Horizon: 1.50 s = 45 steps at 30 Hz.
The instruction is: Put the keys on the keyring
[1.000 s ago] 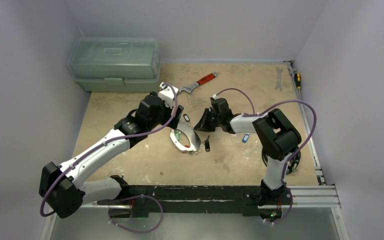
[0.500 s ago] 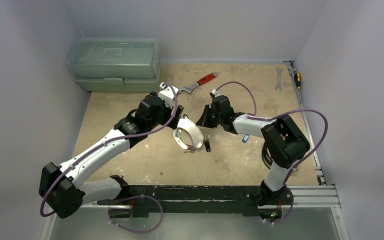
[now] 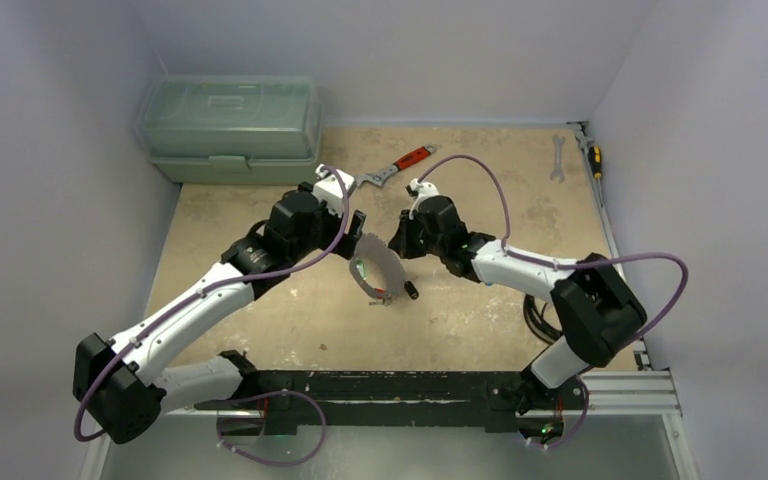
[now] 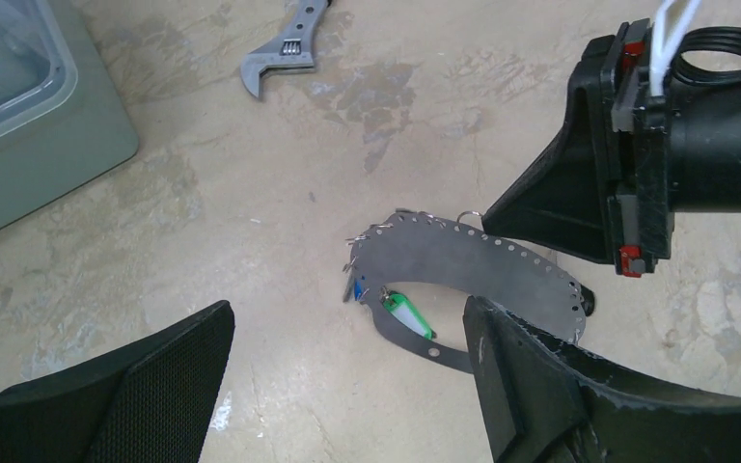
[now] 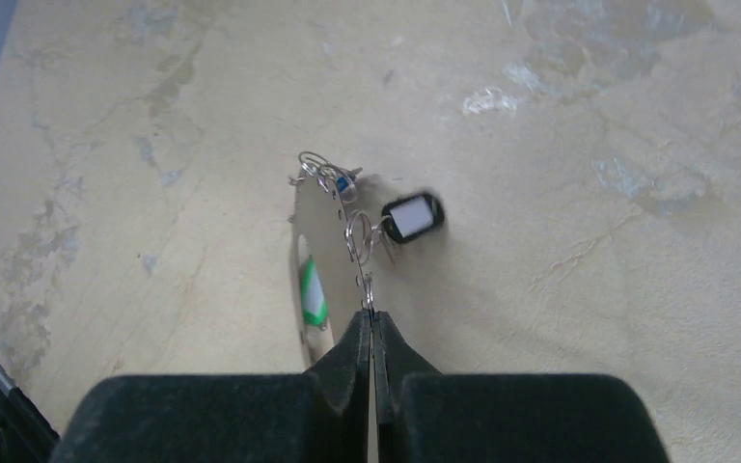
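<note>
The keyring (image 4: 463, 265) is a grey curved band pierced with small holes. It stands on edge in the middle of the counter (image 3: 260, 300), between the two arms. Small wire rings hang along its rim. A green-tagged key (image 4: 407, 316) lies inside its curve, a black-tagged key (image 5: 412, 217) hangs at its outer side, and a bit of blue tag (image 5: 344, 181) shows at its far end.

The right fingers (image 5: 251, 415) are clenched tight, tips together, pinching the thin upper edge of the keyring. The left fingers (image 4: 154, 386) are spread wide and grasp nothing. They hang just above and beside the keyring without touching it.

Farther back on the counter lies a red-handled adjustable wrench (image 3: 400, 165), well apart from the keyring. A pale green toolbox (image 3: 230, 125) sits in the back left corner. Along the right edge are a silver spanner (image 3: 558, 157) and a yellow-and-black screwdriver (image 3: 592, 155).
</note>
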### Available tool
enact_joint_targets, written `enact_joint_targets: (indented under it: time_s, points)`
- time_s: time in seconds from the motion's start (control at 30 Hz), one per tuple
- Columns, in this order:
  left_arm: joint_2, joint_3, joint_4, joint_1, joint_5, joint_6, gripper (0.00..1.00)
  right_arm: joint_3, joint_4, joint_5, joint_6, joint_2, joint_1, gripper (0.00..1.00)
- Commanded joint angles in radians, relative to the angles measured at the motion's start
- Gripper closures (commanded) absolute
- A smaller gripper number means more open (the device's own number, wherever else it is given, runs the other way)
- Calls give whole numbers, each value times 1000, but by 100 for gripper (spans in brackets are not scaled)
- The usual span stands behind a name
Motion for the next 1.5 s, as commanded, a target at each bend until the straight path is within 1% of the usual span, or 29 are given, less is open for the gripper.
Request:
enact_joint_targets:
  time_s: [0.0,0.1,0.23,0.4,0.57,0.67,0.8,0.87,0.97,1.03,1.1,1.17,1.2,1.3,1.33,1.4,1.43,1.47]
  points:
    - [-60,2,49,-5,58,24,14,-27,60,76,-110,-120,37,100]
    - [-87,-11,73,-4,112,33,23,-49,84,90,-155,-174,55,100]
    - [-112,-20,86,-5,132,40,23,-58,91,116,-235,-227,93,100]
    - [-123,-29,93,-5,143,46,24,-69,90,185,-328,-276,169,100]
    - [-140,-44,115,-6,279,66,26,-115,125,174,-401,-332,198,100]
    - [-174,-73,148,-5,339,80,26,-142,143,134,-444,-379,201,100]
    - [-244,-147,229,-6,464,155,27,-172,150,66,-502,-451,201,100]
    - [-275,-185,254,-5,547,203,33,-184,146,19,-537,-490,201,100]
    - [-304,-216,292,-5,633,253,39,-191,131,-28,-563,-523,201,100]
    - [-317,-225,299,-5,668,276,41,-191,123,-60,-567,-535,201,100]
    - [-328,-238,309,-6,694,301,45,-192,122,-91,-565,-544,201,100]
    - [-333,-253,317,-5,713,330,52,-191,124,-104,-559,-551,201,100]
    - [-335,-256,314,-5,710,341,53,-189,121,-95,-553,-551,201,100]
    - [-337,-252,302,-5,672,351,53,-185,100,-22,-530,-546,201,100]
    - [-337,-253,303,-6,662,352,51,-185,89,21,-505,-545,200,100]
    - [-332,-254,302,-5,631,345,49,-179,43,154,-403,-541,201,100]
    - [-329,-252,299,-4,604,339,48,-178,13,192,-355,-539,201,94]
    - [-326,-250,294,-4,573,333,47,-180,-17,206,-299,-536,201,79]
